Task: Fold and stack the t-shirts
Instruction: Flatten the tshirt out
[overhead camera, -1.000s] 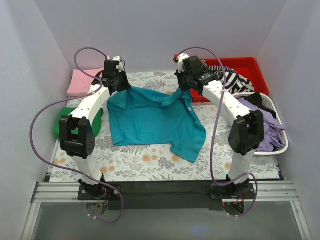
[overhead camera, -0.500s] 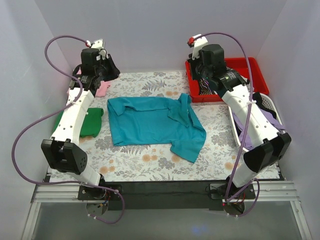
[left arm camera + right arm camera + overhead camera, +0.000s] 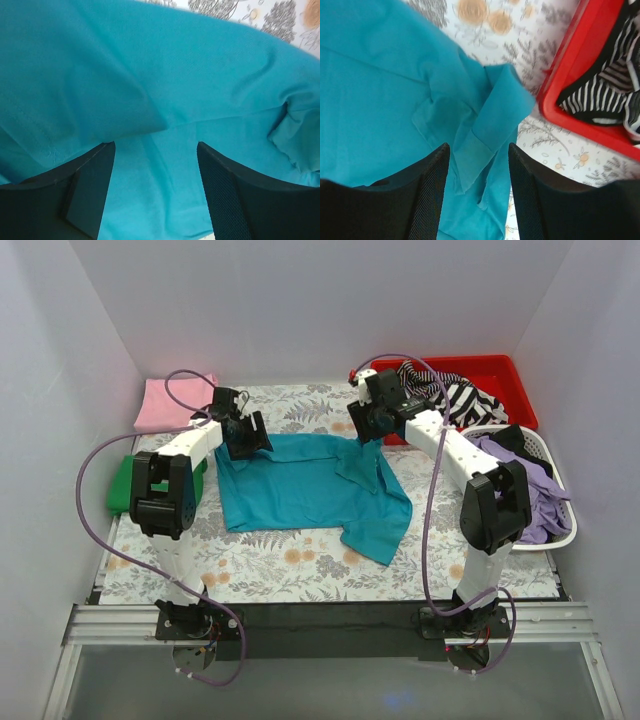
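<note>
Teal shirt (image 3: 300,485) lies spread on table (image 3: 300,560). L gripper (image 3: 246,440) at shirt's far-left corner, fingers apart, pinching nothing. R gripper (image 3: 366,432) at far-right sleeve, fingers likewise apart. Pink shirt (image 3: 165,400), green shirt (image 3: 122,490) left of teal.

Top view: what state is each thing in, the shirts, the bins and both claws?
teal t-shirt, spread out, right sleeve rumpled
pink t-shirt, folded, far left corner
green t-shirt, folded, partly hidden
left gripper, open over teal cloth
right gripper, open over rumpled sleeve
red bin, holds striped cloth
white basket, holds purple clothes
</note>
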